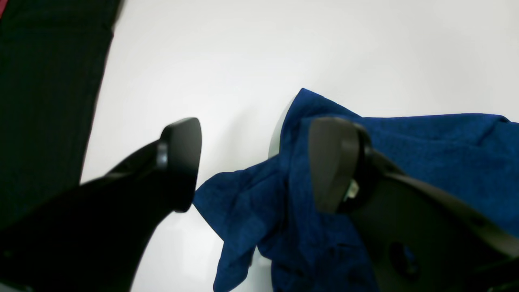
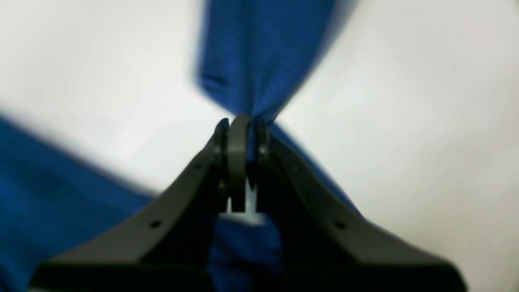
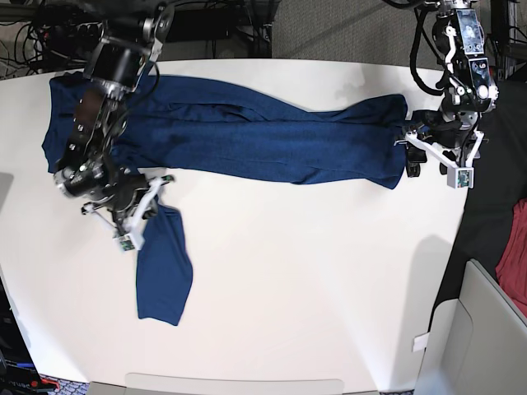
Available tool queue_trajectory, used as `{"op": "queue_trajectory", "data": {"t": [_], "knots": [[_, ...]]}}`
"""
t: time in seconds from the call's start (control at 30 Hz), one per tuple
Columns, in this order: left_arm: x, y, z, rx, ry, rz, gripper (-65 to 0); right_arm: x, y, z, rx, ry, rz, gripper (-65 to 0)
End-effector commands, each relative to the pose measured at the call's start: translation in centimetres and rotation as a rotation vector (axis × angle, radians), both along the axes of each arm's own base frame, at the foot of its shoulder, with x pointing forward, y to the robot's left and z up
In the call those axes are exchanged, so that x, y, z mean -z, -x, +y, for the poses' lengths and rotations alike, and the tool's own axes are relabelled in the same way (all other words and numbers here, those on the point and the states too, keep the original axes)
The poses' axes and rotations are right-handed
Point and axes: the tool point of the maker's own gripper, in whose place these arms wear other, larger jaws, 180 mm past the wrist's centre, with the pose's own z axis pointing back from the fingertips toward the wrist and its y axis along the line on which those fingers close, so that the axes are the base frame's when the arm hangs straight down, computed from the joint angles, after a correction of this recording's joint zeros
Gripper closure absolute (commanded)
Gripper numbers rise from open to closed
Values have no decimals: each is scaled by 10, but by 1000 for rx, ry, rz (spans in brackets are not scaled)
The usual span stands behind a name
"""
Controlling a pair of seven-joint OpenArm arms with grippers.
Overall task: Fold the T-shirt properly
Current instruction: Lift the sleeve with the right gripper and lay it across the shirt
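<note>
The T-shirt (image 3: 247, 136) lies stretched across the far half of the white counter (image 3: 313, 280), its body running from one arm to the other, with one long sleeve (image 3: 163, 271) trailing toward the near edge. It is a soft, limp knit that looks light and will sag, bunch and drag on the surface when pulled, so it is best taken at a hem, cuff or shoulder seam, where the doubled cloth gives a firmer bite. The right gripper (image 2: 243, 121) is clamped on a pinch of the blue fabric up where the sleeve meets the body, the cloth fanning out beyond its tips. The left gripper (image 1: 253, 162) has its jaws spread wide at the shirt's other end, one finger over a rumpled fold, holding nothing. The counter is smooth, matte and bare apart from the shirt, leaving ample room to fold toward the near side; a black cloth (image 1: 48, 93) lies just off the counter's edge, and a red cloth (image 3: 515, 247) further out
</note>
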Motion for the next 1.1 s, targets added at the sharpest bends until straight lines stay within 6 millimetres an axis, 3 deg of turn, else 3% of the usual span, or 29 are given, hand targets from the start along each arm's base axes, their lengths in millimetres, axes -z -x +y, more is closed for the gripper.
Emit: {"op": "queue_trajectory", "data": {"t": [0.0, 0.33, 0.6, 0.87, 0.97, 1.07], "knots": [[-15, -8, 2, 5, -15, -54, -402, -20, -3, 21, -53, -18, -73, -5], [-4, 2, -4, -8, 12, -32, -402, -13, 78, 100, -247, -53, -51, -5], [-3, 4, -4, -10, 13, -26, -401, -2, 113, 145, -386, -86, 1, -5], [3, 11, -4, -10, 12, -10, -401, 4, 115, 139, -390, -53, 30, -24], [3, 11, -4, -10, 12, -10, -401, 4, 113, 133, -372, -49, 27, -143], [3, 11, -4, -10, 12, -10, -401, 3, 102, 106, -274, -46, 22, -280]]}}
